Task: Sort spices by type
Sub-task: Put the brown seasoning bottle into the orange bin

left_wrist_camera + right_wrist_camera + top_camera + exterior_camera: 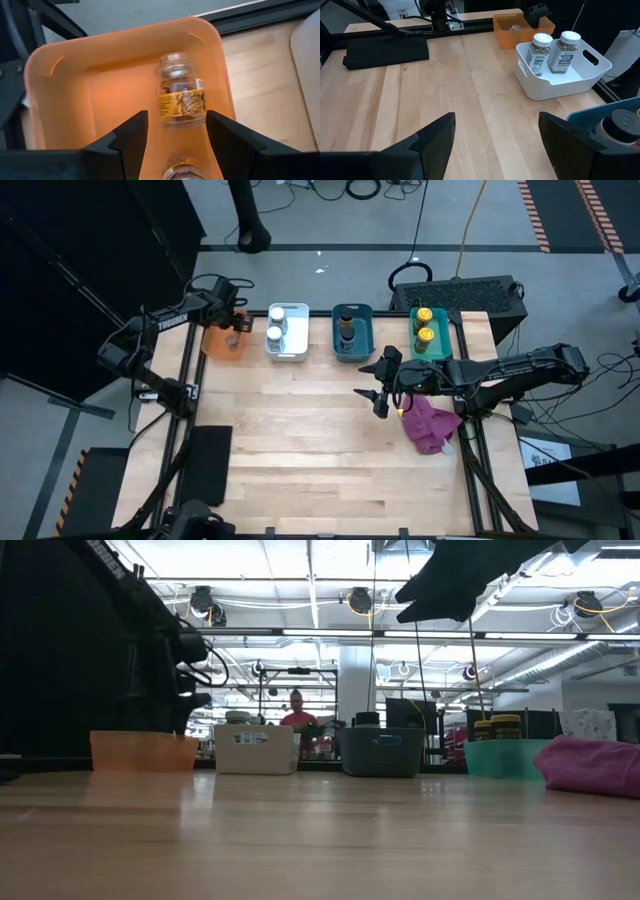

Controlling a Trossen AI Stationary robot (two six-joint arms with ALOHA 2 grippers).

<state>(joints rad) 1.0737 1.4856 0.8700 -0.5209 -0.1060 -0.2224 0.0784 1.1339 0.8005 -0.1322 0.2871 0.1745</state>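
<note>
My left gripper (232, 322) hangs open over the orange bin (215, 345) at the far left, fingers pointing steeply down. In the left wrist view a glass spice jar (181, 95) with a yellow label lies blurred on the bin's floor beyond the fingertips. A second jar (182, 172) shows below the gap between the fingers, clear of both. My right gripper (377, 386) stands open above the bare table near the middle, holding nothing. Two white-lidded jars (550, 50) stand in the white bin (290, 352), dark-lidded ones (347, 330) in the blue bin, yellow-lidded ones (425, 325) in the teal bin.
The bins stand in a row along the far edge. A magenta cloth (430, 423) lies at the right, under my right arm. A black pad (205, 462) lies near the left edge. The middle and near part of the wooden table (320, 470) is bare.
</note>
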